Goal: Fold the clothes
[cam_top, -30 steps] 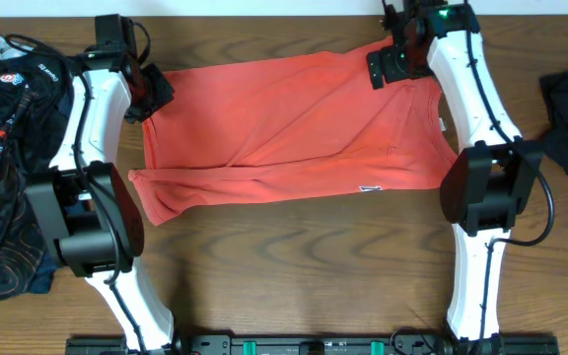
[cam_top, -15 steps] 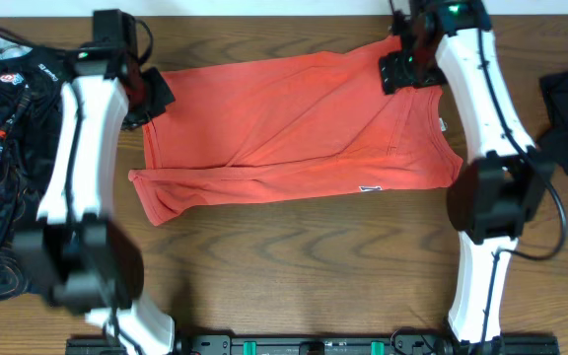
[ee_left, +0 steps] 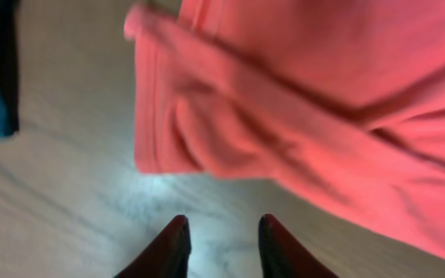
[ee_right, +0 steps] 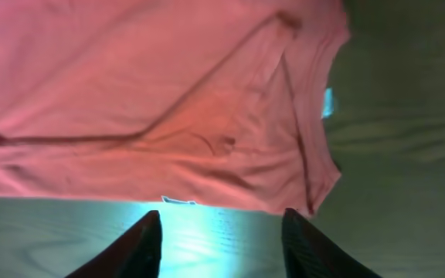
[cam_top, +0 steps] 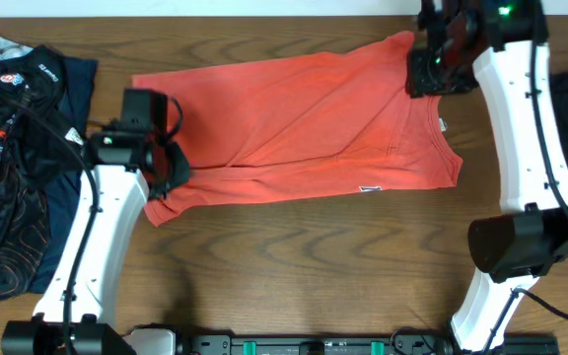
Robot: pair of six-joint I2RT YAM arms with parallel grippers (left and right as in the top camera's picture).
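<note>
Coral-red T-shirt (cam_top: 304, 123) lies spread on the far half of the surface (cam_top: 314, 266), with a long crease near its front edge. The left end effector (ee_left: 222, 232) is narrowly parted and empty, over bare wood just beside the shirt's near-left corner. The right end effector (ee_right: 222, 228) is about half open and empty, by the far-right corner. Dark garments (cam_top: 8, 148) are piled at the left.

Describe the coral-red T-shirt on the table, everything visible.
The T-shirt is coral-red, soft cotton-looking cloth, lying flat on the wooden table with its length running left to right, collar end to the right. A long fold runs along its near side, with diagonal creases above. A small dark-and-white patch sits near the near edge, a white tag by the collar. Neither the left hand nor the right hand holds it.
</note>
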